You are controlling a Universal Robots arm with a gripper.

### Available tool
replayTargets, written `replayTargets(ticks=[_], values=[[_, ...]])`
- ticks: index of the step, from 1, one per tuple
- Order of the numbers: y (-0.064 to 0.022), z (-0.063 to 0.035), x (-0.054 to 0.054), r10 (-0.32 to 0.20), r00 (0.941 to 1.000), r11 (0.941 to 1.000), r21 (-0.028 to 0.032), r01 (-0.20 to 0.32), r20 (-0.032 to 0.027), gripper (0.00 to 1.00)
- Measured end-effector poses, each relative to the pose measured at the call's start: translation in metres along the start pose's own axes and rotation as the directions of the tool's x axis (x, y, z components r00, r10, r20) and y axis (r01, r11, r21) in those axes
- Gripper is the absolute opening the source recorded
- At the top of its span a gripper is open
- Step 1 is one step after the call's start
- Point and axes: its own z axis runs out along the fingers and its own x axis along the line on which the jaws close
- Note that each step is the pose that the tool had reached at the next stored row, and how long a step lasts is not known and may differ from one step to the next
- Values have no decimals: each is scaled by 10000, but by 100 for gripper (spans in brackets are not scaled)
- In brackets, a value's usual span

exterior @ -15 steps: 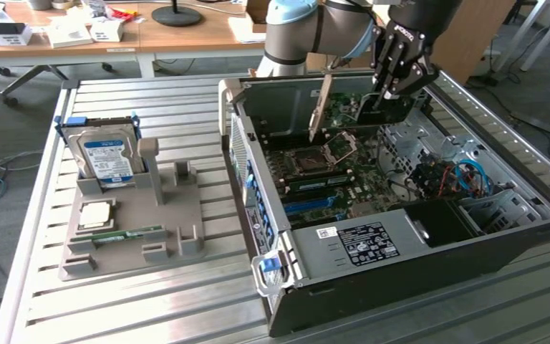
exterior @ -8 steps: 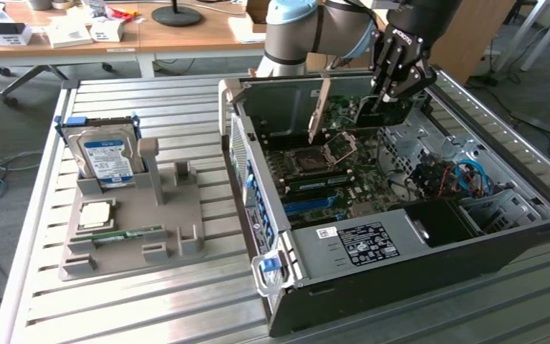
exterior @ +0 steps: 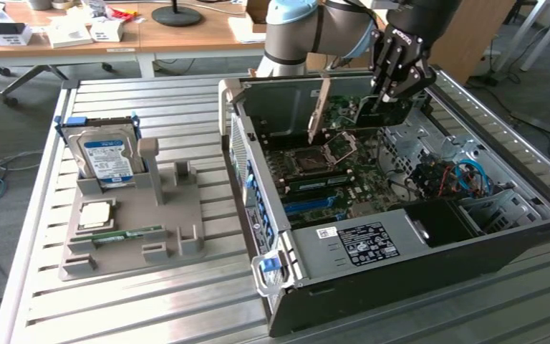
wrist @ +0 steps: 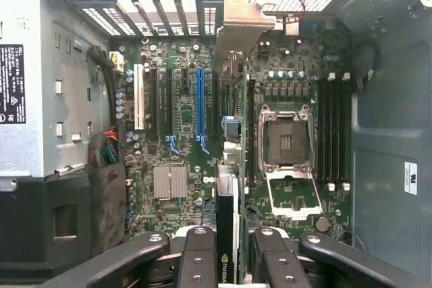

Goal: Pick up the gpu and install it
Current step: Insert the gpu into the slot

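The gpu (exterior: 356, 116) hangs upright inside the open computer case (exterior: 504, 229), above the far end of the motherboard (exterior: 337, 183). Its metal bracket (exterior: 321, 107) points toward the exterior view's left. My gripper (exterior: 389, 100) is shut on the card's upper edge. In the wrist view the gpu (wrist: 227, 220) appears edge-on between my fingers (wrist: 198, 261), and my gripper (wrist: 229, 264) clamps it from both sides. The card's bracket (wrist: 244, 25) reaches toward the case's rear slot openings. The long blue slot (wrist: 200, 109) lies a little to one side of the card's edge.
The CPU socket (wrist: 287, 143) stands open beside the card. A power supply (exterior: 371, 240) fills the case's near corner. On the exterior view's left, a grey holder (exterior: 160, 244) carries a hard drive (exterior: 108, 158), a processor (exterior: 97, 213) and a memory stick (exterior: 127, 234).
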Motion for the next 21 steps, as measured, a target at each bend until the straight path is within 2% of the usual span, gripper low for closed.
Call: replayTargets(ticks=[8, 21], values=[[53, 3, 2, -3, 10000, 10000, 0, 3, 0, 26], [71, 73, 3, -3, 10000, 10000, 0, 3, -1, 26]])
